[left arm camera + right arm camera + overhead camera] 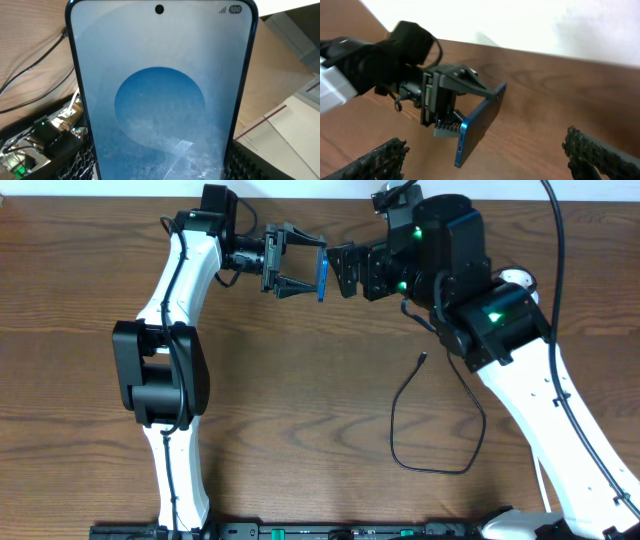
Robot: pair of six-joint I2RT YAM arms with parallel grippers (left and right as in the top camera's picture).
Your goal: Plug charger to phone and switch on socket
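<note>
My left gripper (312, 276) is shut on the phone (323, 277) and holds it edge-on above the far middle of the table. In the left wrist view the phone's blue screen (160, 100) fills the frame between the fingers (160, 172). My right gripper (342, 272) is open and empty, just right of the phone and facing it. In the right wrist view the phone's blue edge with its port (479, 125) hangs between the spread fingers (487, 157). The charger cable (400, 405) lies looped on the table, its tip (422, 360) free. The socket (516, 278) is mostly hidden behind the right arm.
The right arm's dark body (450, 250) crosses the far right of the table. A black cord (555, 240) hangs at the far right. The cable also shows at the left of the left wrist view (35, 70). Cardboard and white surfaces (285, 100) lie beyond the table.
</note>
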